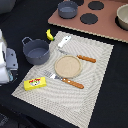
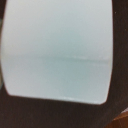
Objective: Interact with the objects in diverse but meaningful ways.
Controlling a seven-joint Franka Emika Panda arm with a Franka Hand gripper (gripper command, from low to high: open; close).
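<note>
In the exterior view my gripper [image 1: 10, 61] shows only as a white and grey block at the left edge, with its fingers not discernible. A grey-blue two-handled pot [image 1: 36, 51] stands just to its right. The yellow banana [image 1: 49, 34] lies behind the pot. The flat yellow box with red print [image 1: 35, 83] rests on the placemat's near left corner. A small pale piece [image 1: 65, 42] lies at the mat's far edge. A pale blue surface [image 2: 57, 50], very close and blurred, fills the wrist view, and no fingers show there.
On the striped placemat [image 1: 95, 87] sit a beige plate [image 1: 67, 65], a wooden-handled knife [image 1: 80, 57] and a fork [image 1: 67, 80]. A brown toy stove [image 1: 107, 22] at the back carries a second dark pot [image 1: 67, 8] and a bowl [image 1: 123, 17].
</note>
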